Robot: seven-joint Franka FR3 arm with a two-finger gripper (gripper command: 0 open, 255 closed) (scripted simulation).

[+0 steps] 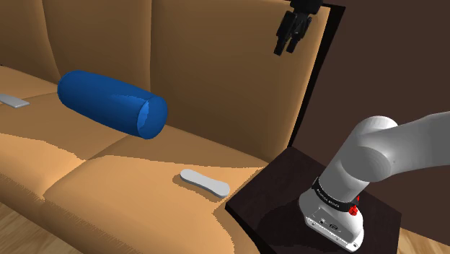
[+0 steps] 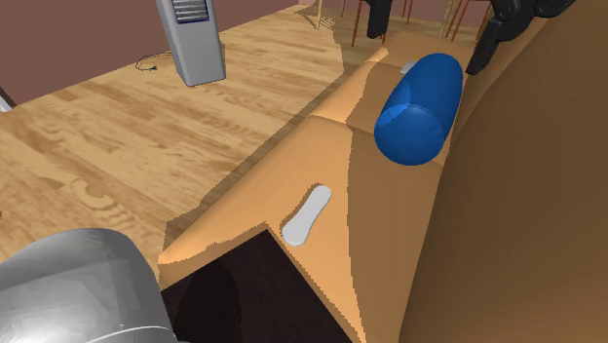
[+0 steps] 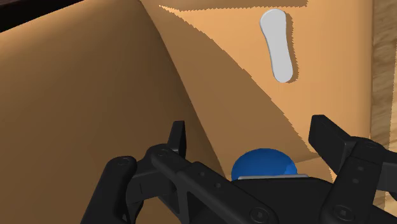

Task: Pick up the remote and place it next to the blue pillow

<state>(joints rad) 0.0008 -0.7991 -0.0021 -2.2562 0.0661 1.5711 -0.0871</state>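
Observation:
A pale grey remote [image 1: 205, 183] lies flat on the tan sofa seat near the seat's end by the stand. It also shows on the seat in the second exterior view [image 2: 308, 214] and ahead of the fingers in the wrist view [image 3: 277, 44]. The blue bolster pillow [image 1: 112, 104] rests on the seat against the backrest, further along from the remote [image 2: 421, 107]. My black gripper [image 1: 285, 46] hangs high in front of the backrest's top, well above both. Its fingers stand apart with nothing between them [image 3: 254, 137]. The hand partly hides the blue pillow [image 3: 264, 164].
A dark stand [image 1: 288, 184] carries the arm's base beside the sofa's end. Another flat grey thing [image 1: 13, 100] lies on the far seat cushion. A grey tower unit [image 2: 192, 39] stands on the wooden floor [image 2: 117, 146] in front of the sofa.

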